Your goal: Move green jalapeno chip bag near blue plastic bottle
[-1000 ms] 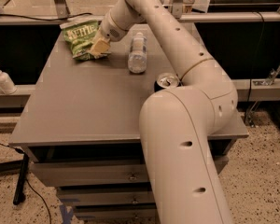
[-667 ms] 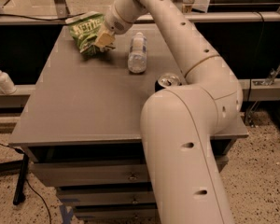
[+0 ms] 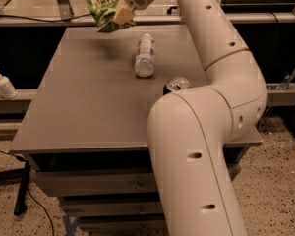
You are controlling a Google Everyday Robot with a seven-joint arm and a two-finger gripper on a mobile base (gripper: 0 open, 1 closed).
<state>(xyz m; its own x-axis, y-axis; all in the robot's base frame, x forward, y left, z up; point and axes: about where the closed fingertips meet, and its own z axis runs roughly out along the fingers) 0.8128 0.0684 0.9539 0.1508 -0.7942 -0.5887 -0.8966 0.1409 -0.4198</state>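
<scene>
The green jalapeno chip bag [image 3: 105,6] hangs in the air above the table's far left part, its dark shadow on the top below it. My gripper [image 3: 123,16] is shut on the bag's right lower edge and holds it clear of the table. The blue plastic bottle [image 3: 144,56], pale and clear with a whitish label, lies on its side near the middle of the far half of the table, to the right of and below the bag. Bag and bottle are apart.
A soda can [image 3: 176,85] stands right of the bottle, partly behind my arm [image 3: 201,132]. The grey table [image 3: 88,102] has drawers below. A white pump dispenser [image 3: 3,83] stands on a ledge at left. A rail runs behind the table.
The gripper has lifted the chip bag off the table's far left part. The bag now hangs in the air. The bottle and can have not moved.
</scene>
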